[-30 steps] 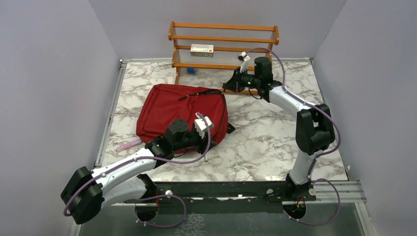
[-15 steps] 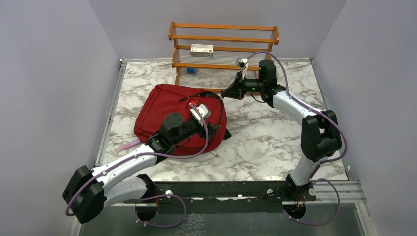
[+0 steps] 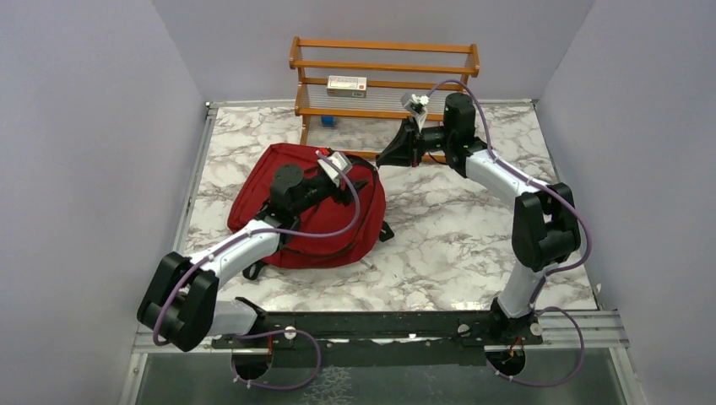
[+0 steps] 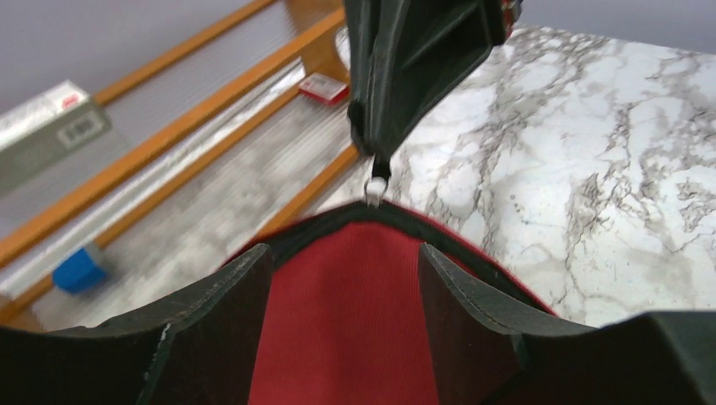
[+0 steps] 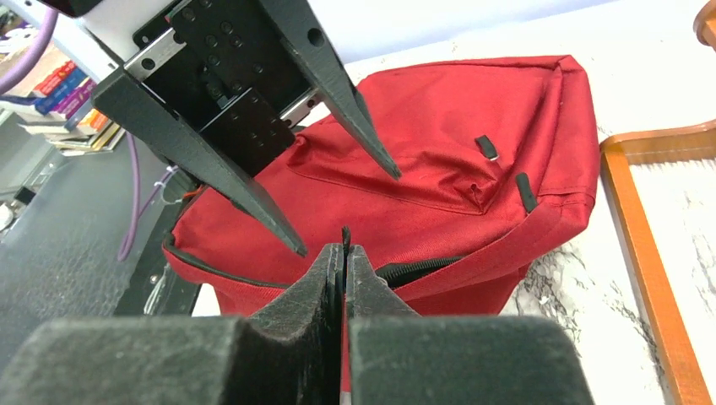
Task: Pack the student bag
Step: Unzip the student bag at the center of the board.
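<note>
One student bag (image 3: 314,226) lies flat on the surface (image 3: 456,236), centre-left in the overhead view, its top edge turned toward the wooden rack (image 3: 384,67) at the upper centre.

Progress: early, by my reading. Nothing is seen going into the bag, and the work is at the zip. A dark slit shows along the zip (image 5: 418,270); how far it runs I cannot tell. Opening the bag, loading it and closing it look to be left.

Right claw (image 4: 373,160): pinched narrow on the small zipper pull (image 4: 374,187) at the bag's top edge.
Left claw (image 4: 339,253): spread wide, hovering over the red panel just short of that edge, holding nothing.

Materials: bag is soft, finely ribbed red cloth, slack and creased, with black trim and tabs. Surface is hard white marble pattern with grey veins. Rack has orange-brown wooden rails; a small box (image 3: 347,85) sits on its shelf.
</note>
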You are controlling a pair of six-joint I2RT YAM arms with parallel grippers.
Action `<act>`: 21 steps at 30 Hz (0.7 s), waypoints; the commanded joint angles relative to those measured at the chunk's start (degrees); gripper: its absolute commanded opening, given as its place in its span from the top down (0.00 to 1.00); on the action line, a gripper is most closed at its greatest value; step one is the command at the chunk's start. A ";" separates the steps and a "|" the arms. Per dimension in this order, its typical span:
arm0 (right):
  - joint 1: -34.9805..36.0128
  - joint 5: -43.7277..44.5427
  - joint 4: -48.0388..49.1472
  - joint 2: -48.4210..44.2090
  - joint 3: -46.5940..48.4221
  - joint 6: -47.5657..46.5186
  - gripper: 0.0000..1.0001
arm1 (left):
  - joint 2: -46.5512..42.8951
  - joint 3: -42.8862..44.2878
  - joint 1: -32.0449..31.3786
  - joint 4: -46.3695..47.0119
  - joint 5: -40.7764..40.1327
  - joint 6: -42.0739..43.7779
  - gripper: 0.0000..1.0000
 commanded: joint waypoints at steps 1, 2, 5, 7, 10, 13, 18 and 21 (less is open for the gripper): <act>-0.44 -5.22 3.69 0.06 2.65 1.07 0.92 | 4.79 6.28 0.49 4.78 12.16 4.26 0.36; -0.44 -5.13 3.66 -0.02 2.57 1.11 0.92 | 5.80 7.11 0.53 4.79 13.24 4.71 0.36; -0.43 -4.79 3.57 -0.49 2.08 1.11 0.92 | 8.55 9.33 0.53 4.79 13.43 6.07 0.36; -0.44 -4.50 3.58 -0.79 1.64 1.07 0.92 | 10.66 10.52 0.61 4.76 13.65 7.40 0.36; -0.41 -4.24 3.55 -0.87 1.38 1.11 0.91 | 13.31 12.16 0.71 4.70 16.35 8.48 0.37; -0.43 -4.24 3.20 -1.10 1.29 1.20 0.91 | 15.57 13.25 0.79 4.65 18.24 8.90 0.40; -0.44 -4.24 1.16 -1.36 1.58 -0.04 0.90 | 18.18 14.77 0.96 4.70 18.41 8.55 0.51; -0.44 -3.97 -0.15 -1.27 1.58 -1.03 0.90 | 19.09 16.03 1.06 4.70 20.19 7.42 0.62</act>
